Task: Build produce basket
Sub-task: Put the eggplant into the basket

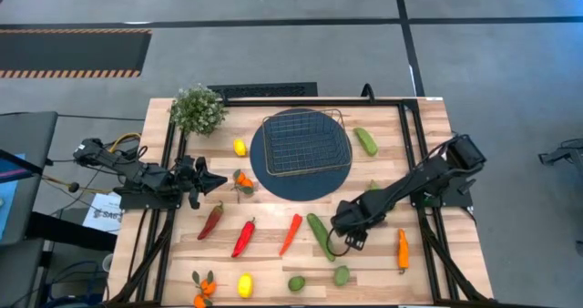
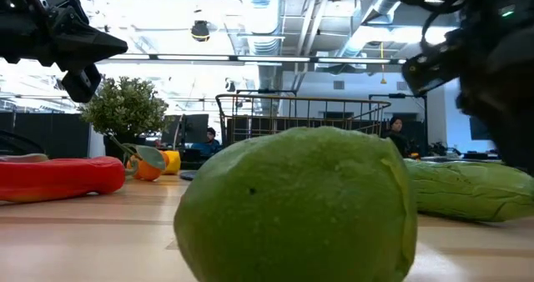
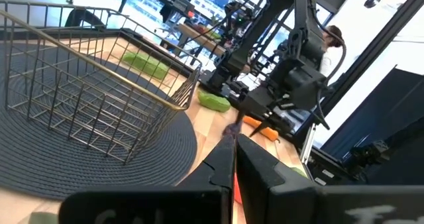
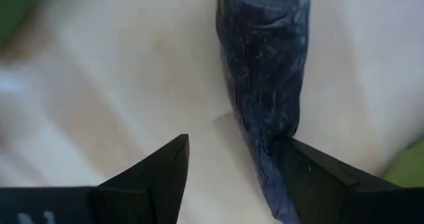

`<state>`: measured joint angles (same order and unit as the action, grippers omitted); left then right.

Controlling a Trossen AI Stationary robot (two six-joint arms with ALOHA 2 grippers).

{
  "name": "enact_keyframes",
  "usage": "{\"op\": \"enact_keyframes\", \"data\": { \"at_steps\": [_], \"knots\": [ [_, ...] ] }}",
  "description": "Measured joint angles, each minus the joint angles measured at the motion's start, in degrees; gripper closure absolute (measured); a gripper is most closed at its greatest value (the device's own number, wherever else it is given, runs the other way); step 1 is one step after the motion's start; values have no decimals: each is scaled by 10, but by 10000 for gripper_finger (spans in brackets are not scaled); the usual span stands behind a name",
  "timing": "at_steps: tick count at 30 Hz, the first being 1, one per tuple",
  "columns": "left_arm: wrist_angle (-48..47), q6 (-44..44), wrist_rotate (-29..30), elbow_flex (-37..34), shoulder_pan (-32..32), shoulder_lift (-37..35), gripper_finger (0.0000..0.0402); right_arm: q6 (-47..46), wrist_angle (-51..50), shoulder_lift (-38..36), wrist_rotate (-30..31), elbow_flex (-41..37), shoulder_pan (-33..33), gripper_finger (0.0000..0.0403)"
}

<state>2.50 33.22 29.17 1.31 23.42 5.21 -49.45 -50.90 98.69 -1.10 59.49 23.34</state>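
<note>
The dark left arm reaches in from the left edge of the wooden desk (image 1: 273,262), its claw (image 1: 216,182) raised above the boards with both black fingers (image 3: 255,168) pressed together. The dark right arm slants down from the desk's right edge toward its middle front, its claw (image 1: 351,240) low over the boards, fingers (image 4: 156,168) spread apart.

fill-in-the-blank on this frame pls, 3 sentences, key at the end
1. The wire basket sits on a dark round ____.
2. The right gripper has its fingers open beside a dark purple ____.
3. The left gripper, fingers shut, holds ____.

Missing words: mat; eggplant; nothing
</note>
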Motion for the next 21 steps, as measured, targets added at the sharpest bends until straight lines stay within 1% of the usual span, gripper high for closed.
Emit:
{"op": "enact_keyframes", "data": {
  "at_steps": [2, 8, 12, 15, 21],
  "knots": [
    [0, 0, 0, 0, 0, 0, 401, 1, -10, 2, 18, 14, -2, 149],
    [0, 3, 0, 0, 0, 0, 401, 7, -31, 2, 28, 83, -7, 149],
    [0, 3, 0, 0, 0, 0, 401, 21, -57, 1, 71, 124, -6, 149],
    [0, 2, 0, 0, 0, 0, 401, 22, -64, 1, 93, 130, -10, 149],
    [0, 2, -1, 0, 0, 0, 402, 10, -54, 1, 94, 112, -21, 149]
  ]
}}
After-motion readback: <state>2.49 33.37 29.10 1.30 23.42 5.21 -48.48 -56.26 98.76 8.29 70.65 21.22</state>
